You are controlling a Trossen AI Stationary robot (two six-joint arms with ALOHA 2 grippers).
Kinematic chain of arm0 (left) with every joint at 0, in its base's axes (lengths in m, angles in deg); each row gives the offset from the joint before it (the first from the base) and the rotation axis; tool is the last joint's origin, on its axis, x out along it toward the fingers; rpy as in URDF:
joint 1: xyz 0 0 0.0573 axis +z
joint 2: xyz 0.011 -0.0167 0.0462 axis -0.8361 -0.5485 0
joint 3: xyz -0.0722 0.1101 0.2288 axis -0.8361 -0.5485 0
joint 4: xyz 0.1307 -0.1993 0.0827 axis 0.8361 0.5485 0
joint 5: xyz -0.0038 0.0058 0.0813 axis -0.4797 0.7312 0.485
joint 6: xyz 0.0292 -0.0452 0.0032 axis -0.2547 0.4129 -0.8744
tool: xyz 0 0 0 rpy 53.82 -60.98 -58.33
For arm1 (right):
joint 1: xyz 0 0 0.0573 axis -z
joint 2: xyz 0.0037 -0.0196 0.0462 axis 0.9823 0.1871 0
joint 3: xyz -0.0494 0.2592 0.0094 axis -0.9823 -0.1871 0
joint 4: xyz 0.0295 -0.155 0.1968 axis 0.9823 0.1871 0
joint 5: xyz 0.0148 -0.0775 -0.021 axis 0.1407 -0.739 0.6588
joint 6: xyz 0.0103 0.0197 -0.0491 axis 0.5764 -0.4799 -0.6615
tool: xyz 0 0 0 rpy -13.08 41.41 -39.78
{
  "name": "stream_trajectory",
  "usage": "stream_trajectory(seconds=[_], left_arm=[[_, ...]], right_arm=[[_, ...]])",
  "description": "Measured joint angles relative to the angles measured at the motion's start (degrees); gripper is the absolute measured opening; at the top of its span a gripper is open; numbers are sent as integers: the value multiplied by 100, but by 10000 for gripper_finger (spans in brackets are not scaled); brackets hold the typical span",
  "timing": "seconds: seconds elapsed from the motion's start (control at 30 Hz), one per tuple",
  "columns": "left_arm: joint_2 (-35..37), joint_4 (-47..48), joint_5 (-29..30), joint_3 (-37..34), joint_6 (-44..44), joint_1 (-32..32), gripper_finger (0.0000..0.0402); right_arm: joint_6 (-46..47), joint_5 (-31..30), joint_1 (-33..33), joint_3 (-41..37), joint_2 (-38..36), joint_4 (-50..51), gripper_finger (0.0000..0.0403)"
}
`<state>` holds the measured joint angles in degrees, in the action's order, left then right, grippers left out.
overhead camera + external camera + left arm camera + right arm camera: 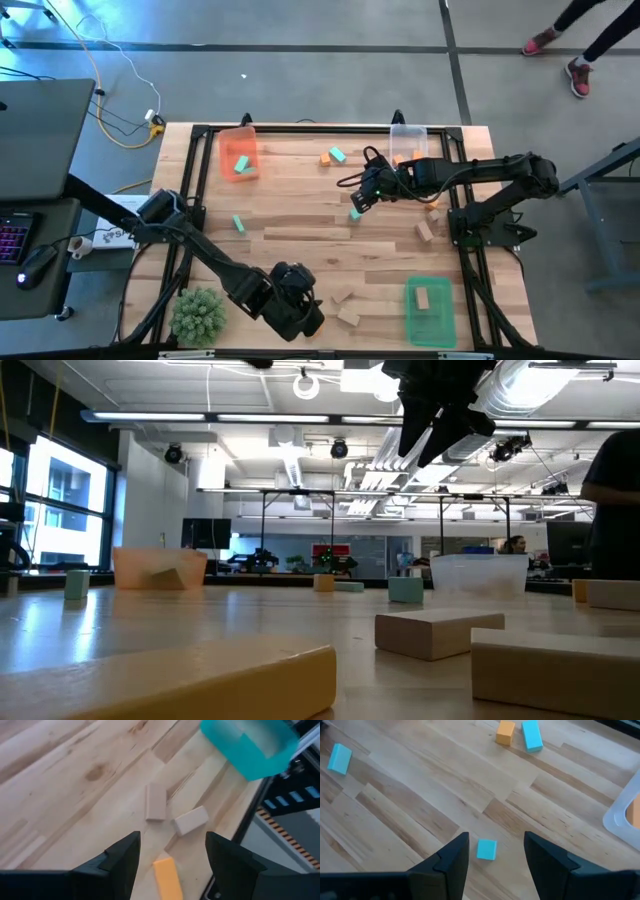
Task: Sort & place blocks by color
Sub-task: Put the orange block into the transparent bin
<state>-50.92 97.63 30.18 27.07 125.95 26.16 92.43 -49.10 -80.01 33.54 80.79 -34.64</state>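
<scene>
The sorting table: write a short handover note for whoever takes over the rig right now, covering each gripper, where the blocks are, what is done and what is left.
Left gripper: open, empty, above an orange block and two tan blocks near the green tray.
Right gripper: open, empty, over a teal block mid-table.
Done: one tan block lies in the green tray; the orange tray holds a teal block; something orange shows in the clear tray.
Left: an orange and teal pair near the table's far edge, another teal block on the left, and tan blocks on the right are still loose.
</scene>
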Motion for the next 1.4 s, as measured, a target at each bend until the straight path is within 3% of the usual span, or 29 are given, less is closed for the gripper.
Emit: stream_trajectory(seconds=[0.57,1.1,1.4], left_arm=[[-672,-214,-193,3,488,-174,211],[-1286,-618,-840,-4,603,-315,211],[-1298,-625,-868,-4,583,-369,211]], right_arm=[[-94,-40,0,0,-2,40,177],[-76,-44,0,0,-4,87,177],[-13,-46,0,0,-4,100,177]])
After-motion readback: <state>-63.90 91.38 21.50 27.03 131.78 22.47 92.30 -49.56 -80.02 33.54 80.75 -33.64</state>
